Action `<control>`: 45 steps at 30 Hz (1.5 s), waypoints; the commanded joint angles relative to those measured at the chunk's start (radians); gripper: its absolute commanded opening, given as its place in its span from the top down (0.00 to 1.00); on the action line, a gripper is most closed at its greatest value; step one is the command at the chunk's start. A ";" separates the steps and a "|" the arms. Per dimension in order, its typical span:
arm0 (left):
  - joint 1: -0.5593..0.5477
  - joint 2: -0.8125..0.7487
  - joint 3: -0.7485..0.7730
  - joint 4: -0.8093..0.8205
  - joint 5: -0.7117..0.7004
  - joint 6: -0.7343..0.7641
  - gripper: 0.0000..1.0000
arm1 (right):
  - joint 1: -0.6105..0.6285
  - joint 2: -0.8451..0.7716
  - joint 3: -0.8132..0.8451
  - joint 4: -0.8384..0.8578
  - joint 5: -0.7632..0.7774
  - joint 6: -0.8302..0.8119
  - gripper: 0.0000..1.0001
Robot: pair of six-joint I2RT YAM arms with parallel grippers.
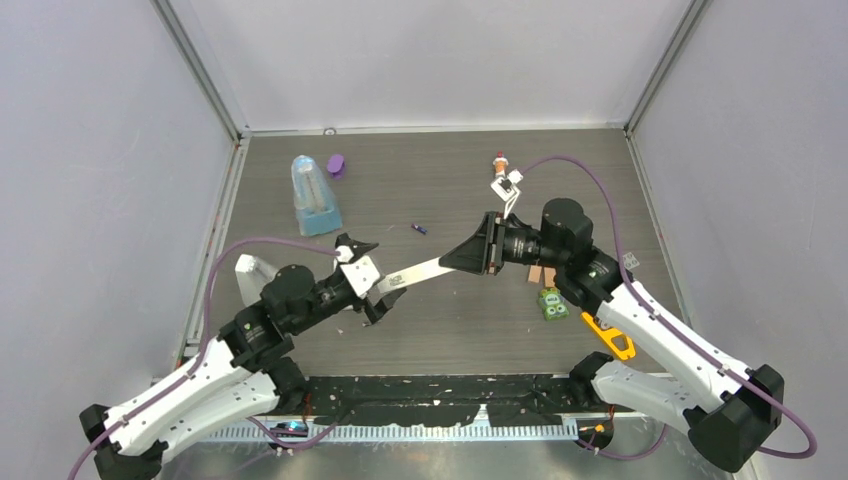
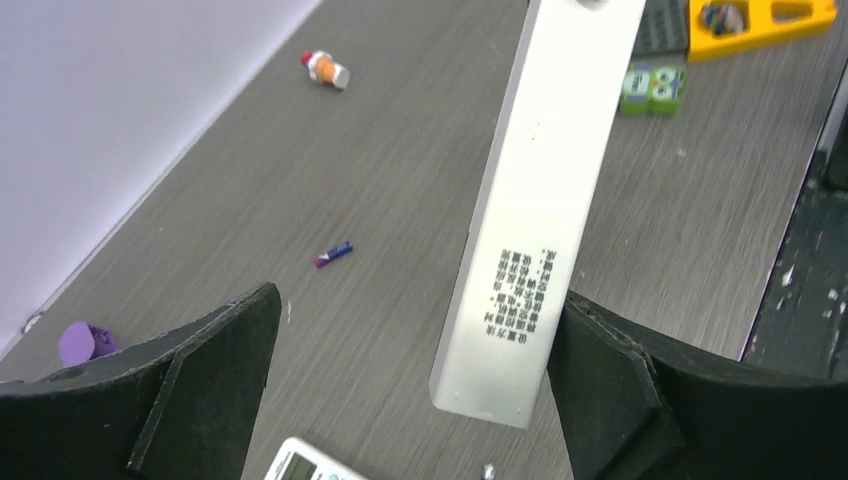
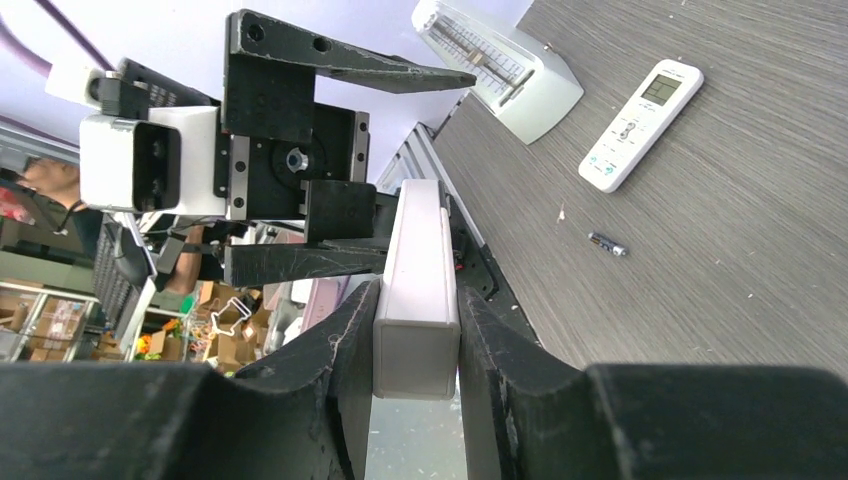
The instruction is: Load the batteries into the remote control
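My right gripper [image 1: 452, 261] [image 3: 415, 305] is shut on one end of a plain white bar [image 1: 418, 273] [image 2: 535, 210] and holds it level above the table. The bar's other end, with printed text on it, lies between the wide-open fingers of my left gripper [image 1: 368, 281] [image 2: 415, 315], close beside the right-hand finger [image 2: 610, 380]. The remote control [image 3: 640, 125] [image 2: 305, 465] lies flat on the table below the left gripper, screen up. A purple battery [image 1: 419, 229] [image 2: 333, 254] lies mid-table. A dark battery [image 3: 607, 244] lies near the remote.
A red-and-white capped little bottle [image 1: 499, 160] lies at the back. A blue see-through container [image 1: 313, 195] and a purple piece [image 1: 336, 165] sit back left. A green block [image 1: 551, 303] and an orange tool [image 1: 610, 337] lie under the right arm. A white box [image 1: 250, 277] rests at the left edge.
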 commanded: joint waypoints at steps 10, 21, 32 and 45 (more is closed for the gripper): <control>0.004 -0.174 -0.131 0.543 0.138 -0.225 0.09 | -0.019 -0.089 0.020 0.278 -0.030 0.419 0.95; 0.006 -0.125 -0.074 0.648 0.347 -0.365 0.32 | -0.028 -0.103 -0.041 0.460 -0.047 0.629 0.95; 0.006 -0.094 -0.061 0.692 0.416 -0.411 0.55 | -0.029 -0.109 -0.074 0.558 -0.061 0.715 0.95; 0.005 -0.090 -0.054 0.650 0.410 -0.352 0.51 | -0.029 -0.089 -0.083 0.574 -0.070 0.763 0.95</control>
